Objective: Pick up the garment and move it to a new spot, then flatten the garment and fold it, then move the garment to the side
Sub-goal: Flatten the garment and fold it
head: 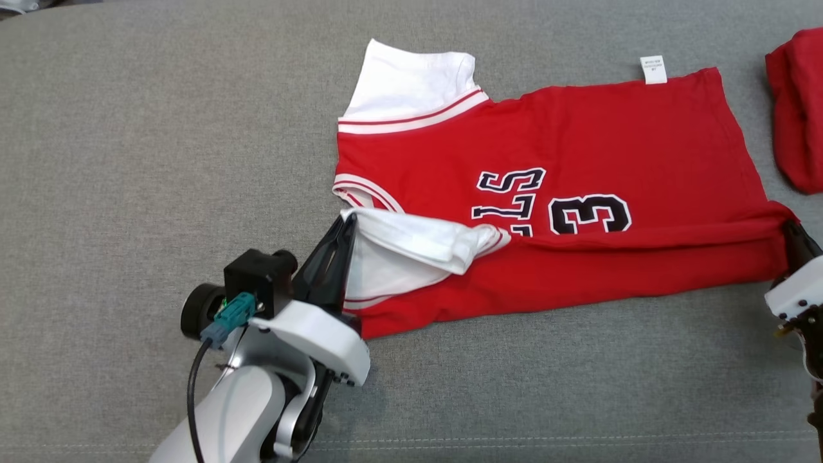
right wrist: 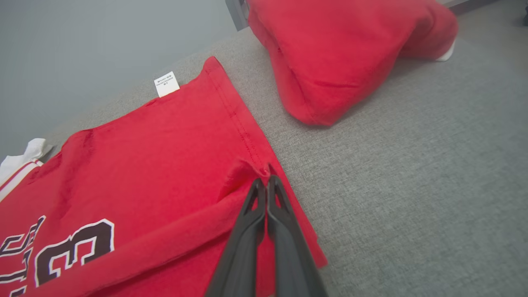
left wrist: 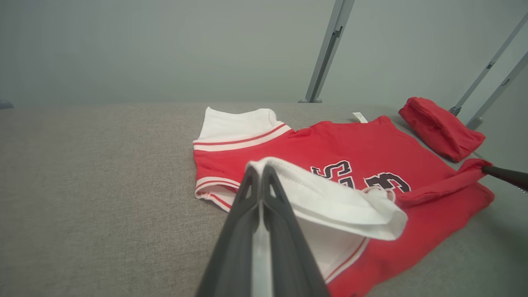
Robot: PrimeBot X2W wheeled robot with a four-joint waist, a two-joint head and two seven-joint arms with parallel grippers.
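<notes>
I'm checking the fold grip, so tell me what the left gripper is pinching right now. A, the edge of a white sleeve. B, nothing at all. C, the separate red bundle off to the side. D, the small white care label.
A: the left gripper is shut on the edge of the near white sleeve of the red jersey, and that sleeve is drawn over onto the red body.

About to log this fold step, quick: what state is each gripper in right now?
Left gripper: closed, holding the jersey by its white sleeve.
Right gripper: closed, holding the jersey's hem corner.
</notes>
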